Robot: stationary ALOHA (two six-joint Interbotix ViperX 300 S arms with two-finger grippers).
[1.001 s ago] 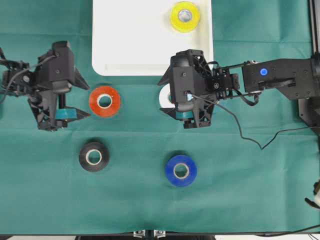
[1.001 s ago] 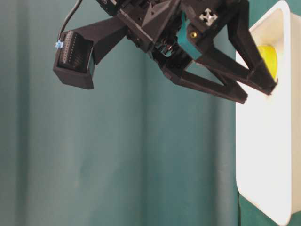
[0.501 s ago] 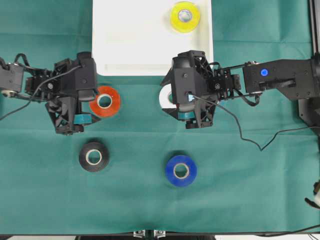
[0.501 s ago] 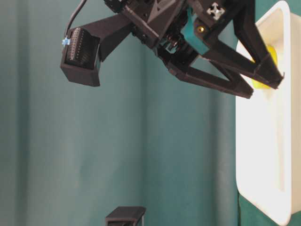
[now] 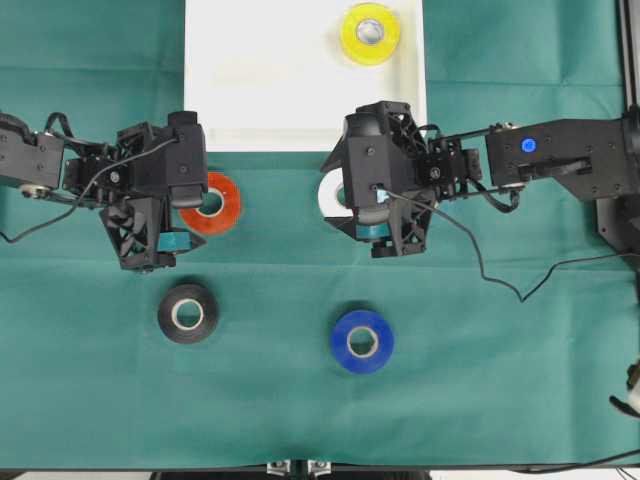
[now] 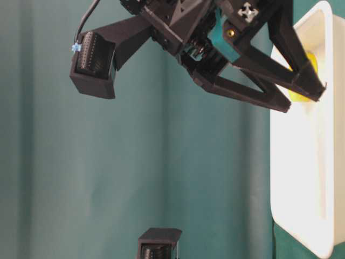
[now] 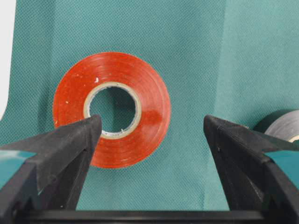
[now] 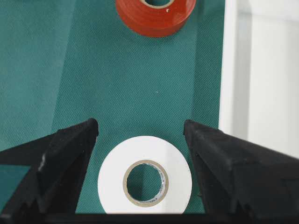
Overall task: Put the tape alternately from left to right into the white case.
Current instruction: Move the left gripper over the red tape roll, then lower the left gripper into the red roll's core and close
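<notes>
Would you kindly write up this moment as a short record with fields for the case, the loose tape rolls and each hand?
case: white case at the top edge of the green cloth, holding one yellow roll
loose rolls: red roll, white roll, black roll, blue roll, all lying flat
left hand: open, over the red roll, gripping nothing
right hand: open wide, fingers either side of the white roll, not gripping it
</notes>
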